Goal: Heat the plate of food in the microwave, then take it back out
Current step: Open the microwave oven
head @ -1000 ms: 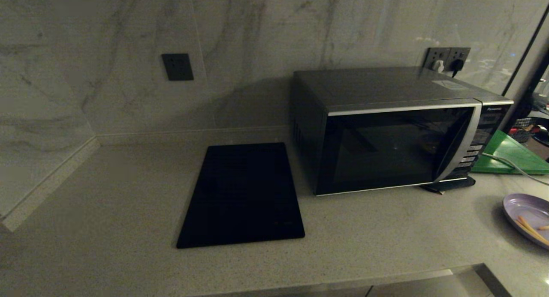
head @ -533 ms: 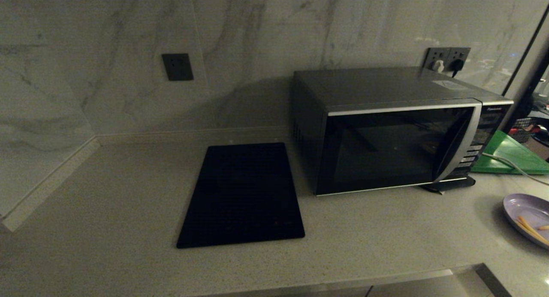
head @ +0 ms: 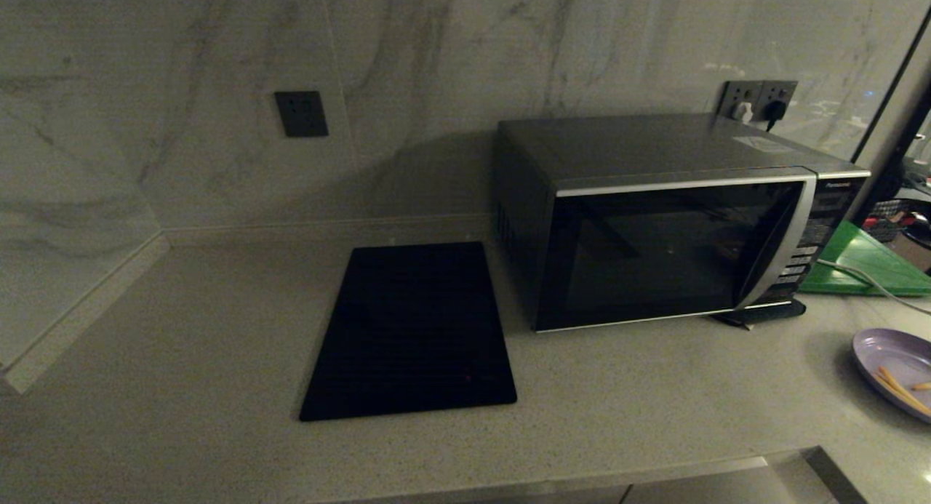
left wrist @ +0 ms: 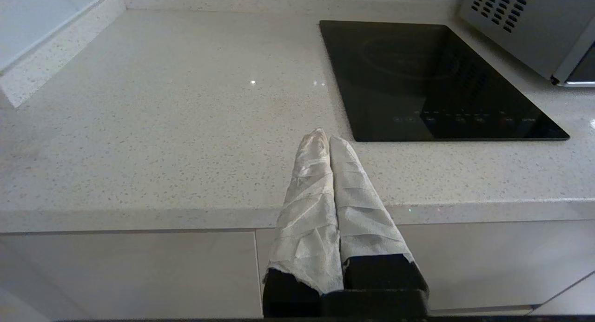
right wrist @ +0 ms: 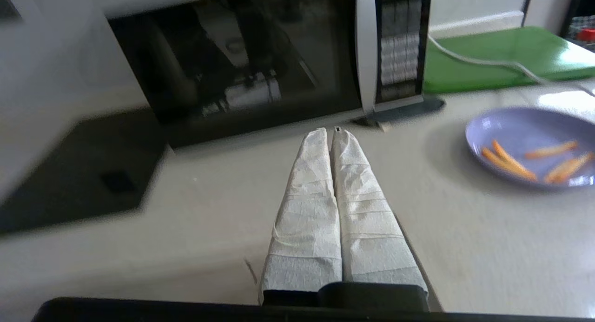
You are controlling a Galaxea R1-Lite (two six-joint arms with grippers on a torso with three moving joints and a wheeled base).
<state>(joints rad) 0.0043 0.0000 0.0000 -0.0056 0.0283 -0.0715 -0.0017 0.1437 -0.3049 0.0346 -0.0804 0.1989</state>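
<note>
The black-and-silver microwave (head: 676,220) (right wrist: 260,57) stands at the back right of the counter with its dark glass door closed. The lavender plate of food (head: 896,369) (right wrist: 534,145), with a few orange sticks on it, rests on the counter to the microwave's front right. My right gripper (right wrist: 329,132) is shut and empty, back from the microwave, short of the counter's front edge, with the plate off to its side. My left gripper (left wrist: 324,138) is shut and empty near the counter's front edge. Neither arm shows in the head view.
A flat black cooktop (head: 414,329) (left wrist: 432,80) lies left of the microwave. A green board (head: 862,264) (right wrist: 497,57) sits right of it, crossed by a white cable (head: 865,280). Marble walls close the back and left. Wall sockets (head: 760,100) sit behind the microwave.
</note>
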